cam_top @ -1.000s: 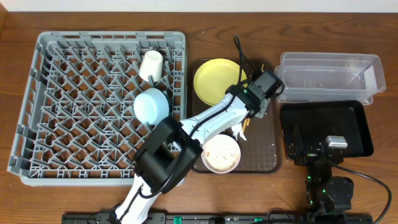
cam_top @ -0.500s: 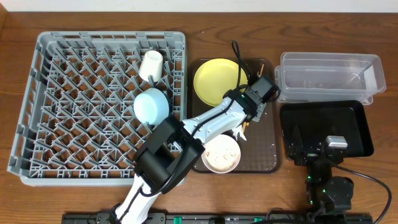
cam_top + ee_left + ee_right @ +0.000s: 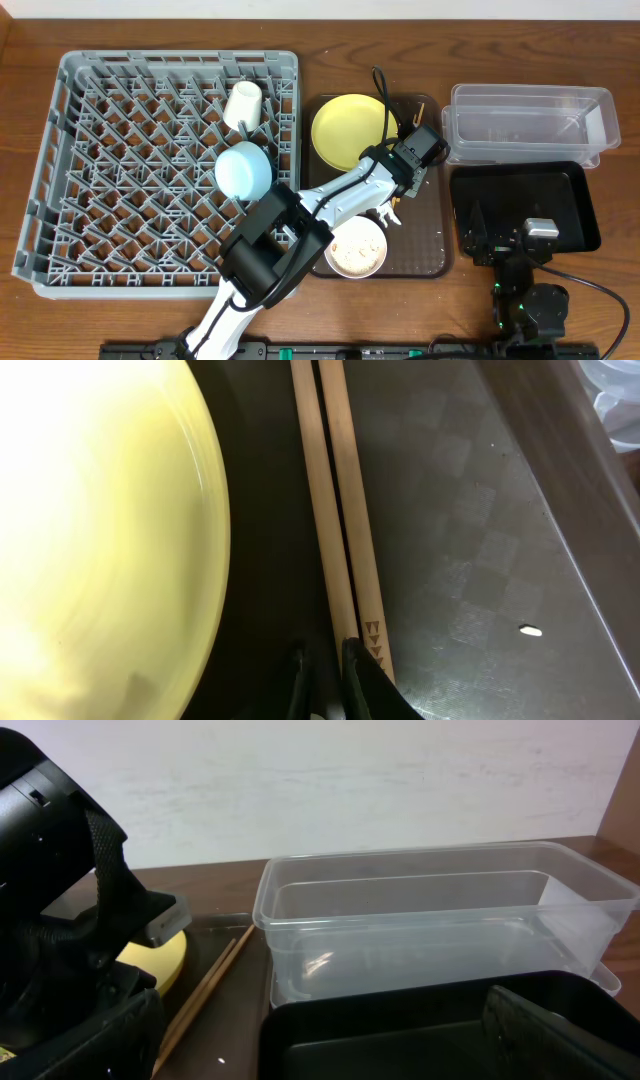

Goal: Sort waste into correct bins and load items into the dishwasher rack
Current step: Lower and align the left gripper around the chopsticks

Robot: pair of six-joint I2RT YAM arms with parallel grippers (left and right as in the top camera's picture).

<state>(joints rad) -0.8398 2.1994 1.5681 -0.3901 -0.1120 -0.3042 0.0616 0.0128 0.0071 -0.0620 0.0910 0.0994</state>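
Observation:
The wooden chopsticks (image 3: 335, 510) lie on the brown tray beside the yellow plate (image 3: 345, 130), which also shows in the left wrist view (image 3: 100, 530). My left gripper (image 3: 325, 670) is low at their near end. Its fingers are almost together with nothing between them, and the right finger lies over the chopstick end. My right gripper (image 3: 490, 235) hangs open and empty over the black tray (image 3: 560, 190). The clear tub (image 3: 530, 122) behind it is empty. The cream cup (image 3: 243, 104) and blue bowl (image 3: 243, 170) are in the grey rack (image 3: 120, 180). The small white bowl (image 3: 355, 247) holds beige crumbs. A crumpled white scrap lies on the brown tray by the white bowl.
The brown serving tray (image 3: 425, 245) sits between the rack and the bins, with a loose crumb (image 3: 531, 630) on it. My left arm stretches from the table's front edge across the tray. The right wrist view shows the tub (image 3: 430, 920) and the chopsticks (image 3: 210, 980).
My left wrist has shifted slightly over the brown tray near the chopsticks. The right arm has not moved.

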